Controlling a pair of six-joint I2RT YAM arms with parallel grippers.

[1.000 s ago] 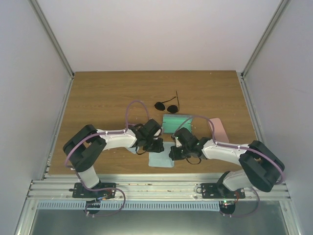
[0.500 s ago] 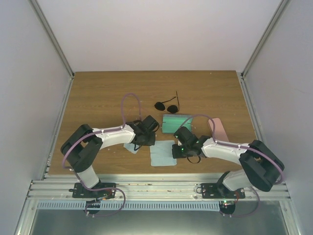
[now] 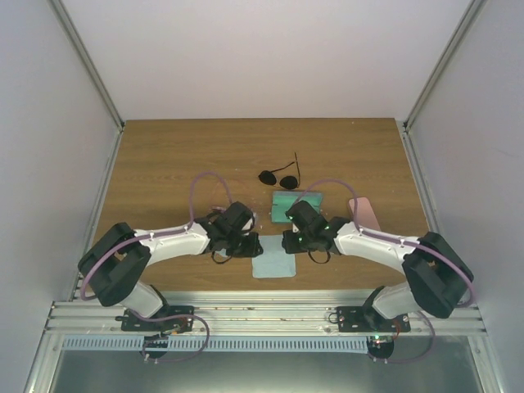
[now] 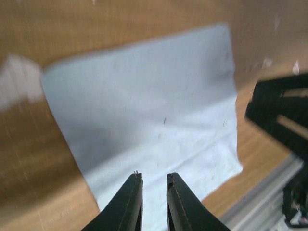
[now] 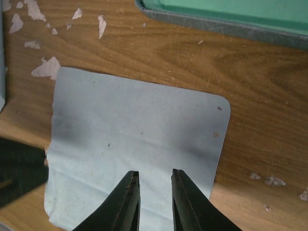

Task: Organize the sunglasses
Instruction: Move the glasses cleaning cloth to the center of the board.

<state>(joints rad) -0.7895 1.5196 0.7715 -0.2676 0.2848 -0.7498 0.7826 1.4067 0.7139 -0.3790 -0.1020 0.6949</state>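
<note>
The black sunglasses [image 3: 279, 176] lie unfolded on the table, beyond both arms and apart from them. A light blue cloth [image 3: 273, 262] lies flat near the front edge. My left gripper [image 3: 251, 244] hovers at its left edge and my right gripper [image 3: 287, 241] at its right edge. In the left wrist view the left gripper [image 4: 152, 176] is open by a narrow gap over the cloth [image 4: 154, 106], with nothing between its fingers. In the right wrist view the right gripper [image 5: 155, 172] is likewise open a little above the cloth [image 5: 139, 130], holding nothing.
An open case with a green lining [image 3: 286, 205] lies just behind the right gripper; its rim [image 5: 216, 26] runs along the top of the right wrist view. A pink case [image 3: 365, 214] sits to the right. The metal front rail [image 3: 262, 315] borders the near edge.
The right gripper's jaws have parted from shut and it has drawn back toward the green-lined case. The left arm has swung lower and to the left. The cloth now lies flat between both grippers.
</note>
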